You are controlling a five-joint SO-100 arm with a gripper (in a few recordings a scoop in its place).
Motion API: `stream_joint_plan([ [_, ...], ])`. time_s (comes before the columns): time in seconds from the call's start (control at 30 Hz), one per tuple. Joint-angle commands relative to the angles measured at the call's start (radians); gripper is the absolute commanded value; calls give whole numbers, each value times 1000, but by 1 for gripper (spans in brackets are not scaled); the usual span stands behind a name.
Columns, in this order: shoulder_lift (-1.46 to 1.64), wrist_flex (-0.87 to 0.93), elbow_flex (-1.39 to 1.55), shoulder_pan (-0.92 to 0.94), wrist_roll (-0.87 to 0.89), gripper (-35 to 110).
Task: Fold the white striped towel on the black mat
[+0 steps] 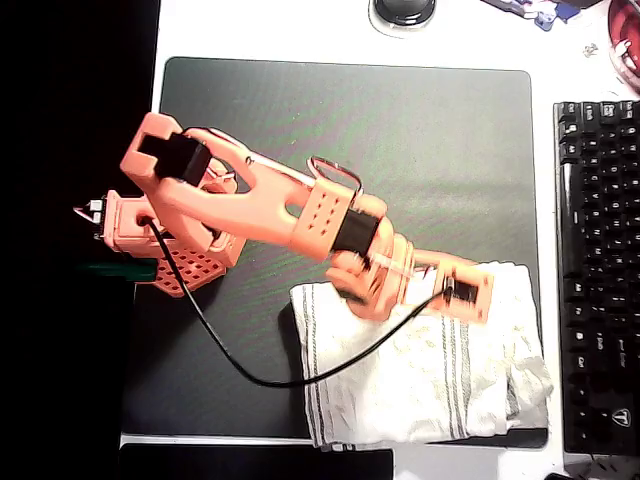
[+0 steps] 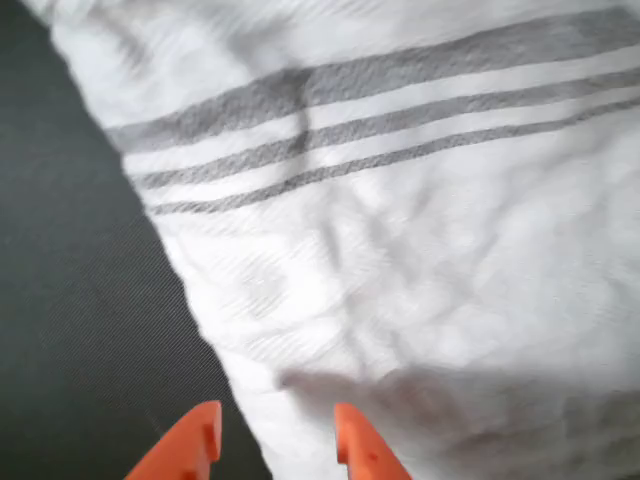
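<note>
The white striped towel (image 1: 430, 370) lies wrinkled on the lower right part of the black mat (image 1: 400, 130), its bottom edge reaching past the mat's front rim. In the wrist view the towel (image 2: 420, 230) shows three grey stripes running across its far part, with the black mat (image 2: 70, 300) to its left. My orange gripper (image 2: 275, 440) is open, low over the towel's edge; one fingertip is above the mat, the other above the cloth. In the overhead view the gripper (image 1: 372, 292) hangs over the towel's upper left edge.
A black keyboard (image 1: 598, 270) lies along the mat's right side. The arm's base (image 1: 150, 235) stands at the mat's left edge, and a black cable (image 1: 250, 375) loops from it across the mat to the wrist. A dark round object (image 1: 403, 10) sits beyond the mat's far edge.
</note>
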Motion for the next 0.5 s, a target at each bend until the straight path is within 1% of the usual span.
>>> stream_joint_plan([
  [0.0, 48, -5, 55, -29, -8, 16],
  [0.47, 6, -84, 209, 40, -135, 13],
])
